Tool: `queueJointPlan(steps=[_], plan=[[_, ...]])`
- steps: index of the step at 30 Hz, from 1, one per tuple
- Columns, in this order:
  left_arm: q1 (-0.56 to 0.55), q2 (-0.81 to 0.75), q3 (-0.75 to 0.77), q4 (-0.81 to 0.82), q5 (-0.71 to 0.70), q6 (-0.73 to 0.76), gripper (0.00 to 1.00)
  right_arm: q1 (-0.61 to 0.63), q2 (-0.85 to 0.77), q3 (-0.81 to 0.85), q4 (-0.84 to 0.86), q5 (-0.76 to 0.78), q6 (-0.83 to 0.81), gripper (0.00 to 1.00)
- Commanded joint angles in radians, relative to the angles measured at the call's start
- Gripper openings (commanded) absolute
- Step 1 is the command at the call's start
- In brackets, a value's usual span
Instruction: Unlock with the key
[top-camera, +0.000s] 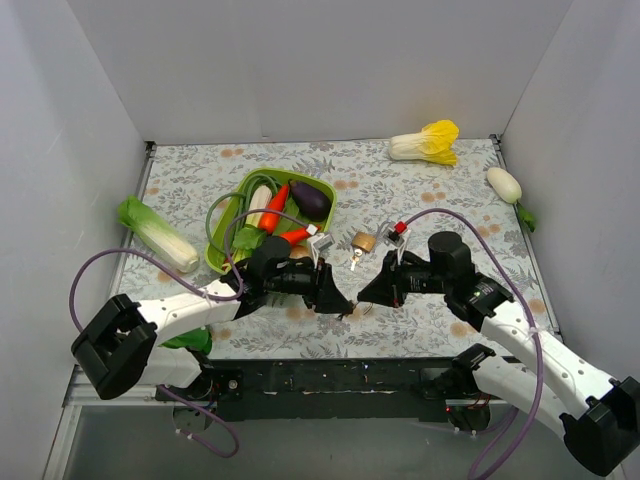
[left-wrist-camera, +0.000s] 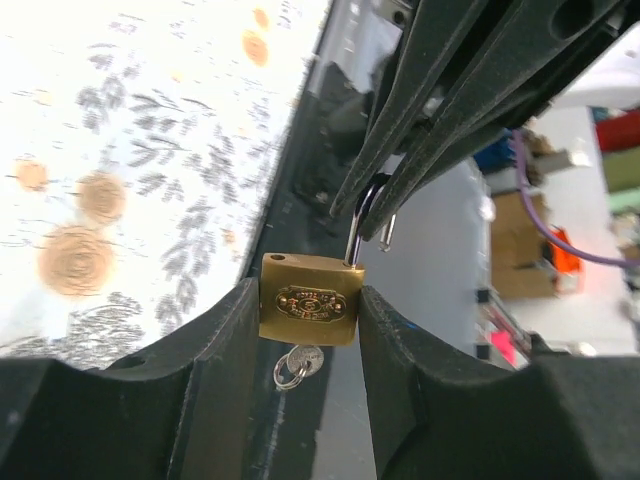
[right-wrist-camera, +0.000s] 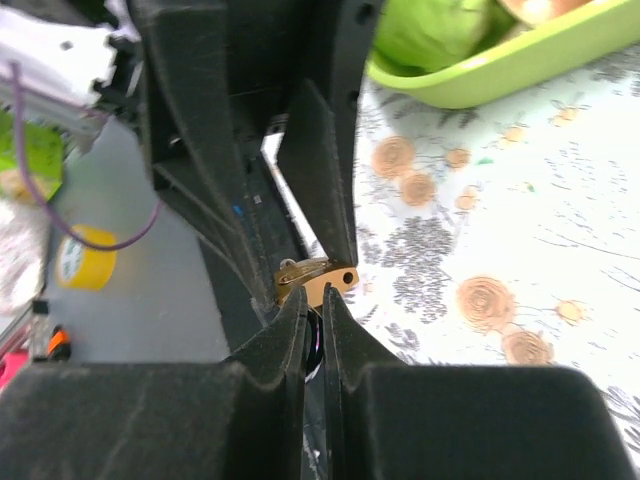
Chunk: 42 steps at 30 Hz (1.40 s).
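Note:
My left gripper (left-wrist-camera: 310, 296) is shut on the brass padlock (left-wrist-camera: 311, 312), its fingers clamping the body from both sides. The key (left-wrist-camera: 298, 365), tiny and silvery with a split ring, sticks out of the padlock's underside. The silver shackle (left-wrist-camera: 356, 232) has one leg in the body and the other leg free above it. My right gripper (right-wrist-camera: 314, 300) is shut on the shackle, with the padlock's brass top (right-wrist-camera: 325, 282) just beyond its tips. In the top view the left gripper (top-camera: 338, 298) and right gripper (top-camera: 366, 293) meet near the table's front edge and hide the padlock.
A larger brass padlock lies just behind the grippers. A green tray (top-camera: 222, 262) of vegetables stands behind the left arm. A napa cabbage (top-camera: 160, 235) lies at the left, a yellow-leafed cabbage (top-camera: 428, 142) and a white radish (top-camera: 505, 185) at the back right.

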Motion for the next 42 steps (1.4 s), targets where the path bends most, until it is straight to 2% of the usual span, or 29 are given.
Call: queueJointPlan(steps=[1, 10, 15, 16, 19, 22, 29, 35, 42], plan=[[0.015, -0.026, 0.057, -0.162, -0.366, 0.084, 0.00, 0.014, 0.017, 0.042, -0.042, 0.095, 0.002, 0.05], [-0.041, 0.084, 0.100, -0.168, -0.450, 0.075, 0.00, 0.014, 0.062, 0.011, -0.043, 0.226, 0.085, 0.09], [-0.071, 0.159, 0.117, -0.173, -0.460, 0.044, 0.00, -0.017, 0.036, -0.018, -0.103, 0.372, 0.096, 0.29], [-0.073, 0.188, 0.121, -0.173, -0.457, 0.036, 0.00, -0.024, 0.030, -0.024, -0.119, 0.382, 0.102, 0.39], [-0.079, 0.227, 0.121, -0.176, -0.458, 0.030, 0.00, -0.061, -0.018, -0.041, -0.169, 0.485, 0.129, 0.55], [-0.082, 0.273, 0.134, -0.199, -0.464, 0.032, 0.00, -0.089, -0.105, -0.048, -0.194, 0.589, 0.149, 0.62], [-0.105, 0.357, 0.192, -0.262, -0.515, 0.048, 0.00, -0.109, -0.190, -0.009, -0.246, 0.669, 0.142, 0.65], [-0.192, 0.471, 0.359, -0.406, -0.676, 0.081, 0.00, -0.110, -0.214, 0.002, -0.254, 0.706, 0.142, 0.67], [-0.248, 0.635, 0.566, -0.523, -0.835, 0.073, 0.00, -0.110, -0.296, 0.041, -0.252, 0.856, 0.145, 0.71]])
